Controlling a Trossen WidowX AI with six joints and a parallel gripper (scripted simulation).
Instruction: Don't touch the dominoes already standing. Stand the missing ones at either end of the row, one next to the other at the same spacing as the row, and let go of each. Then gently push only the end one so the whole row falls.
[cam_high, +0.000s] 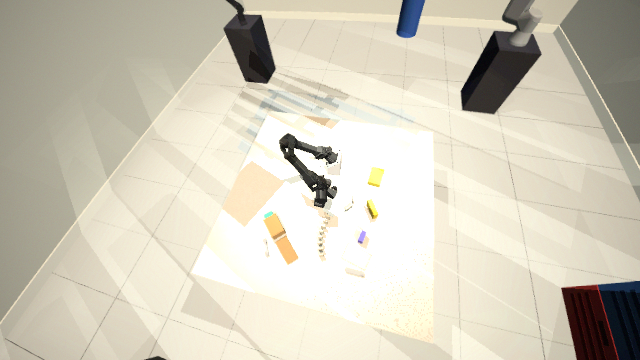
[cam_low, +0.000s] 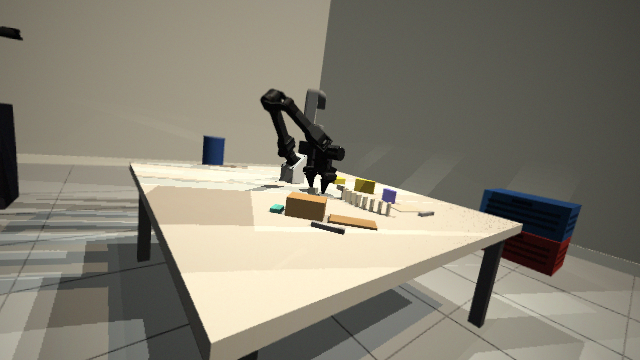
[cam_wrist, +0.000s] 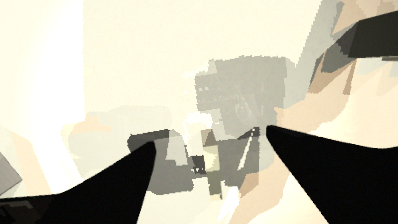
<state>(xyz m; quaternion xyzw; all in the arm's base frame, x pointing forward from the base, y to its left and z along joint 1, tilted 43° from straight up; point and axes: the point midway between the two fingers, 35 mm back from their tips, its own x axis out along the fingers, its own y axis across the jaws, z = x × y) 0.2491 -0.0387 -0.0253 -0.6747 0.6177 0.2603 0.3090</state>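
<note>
A curved row of several small pale dominoes (cam_high: 321, 240) (cam_low: 367, 202) stands upright on the table. My gripper (cam_low: 318, 190) (cam_wrist: 210, 138) is open and empty, pointing down close to the table beyond the row's far end. A small loose piece (cam_low: 312, 190), seemingly a domino, lies under the fingers; in the wrist view a pale narrow patch (cam_wrist: 212, 159) between the fingers may be it, but shadows blur its outline. In the top view the arm hides the fingertips and this piece. I cannot tell whether the fingers straddle it.
An orange-brown box (cam_high: 274, 226) (cam_low: 306, 206), a flat orange slab (cam_high: 287, 250) (cam_low: 352, 222), a teal block (cam_high: 269, 214) (cam_low: 276, 208) and a dark bar (cam_low: 327, 227) lie on one side. Yellow blocks (cam_high: 376, 177) (cam_high: 372, 209) and a purple block (cam_high: 362, 237) (cam_low: 389, 195) are on the other.
</note>
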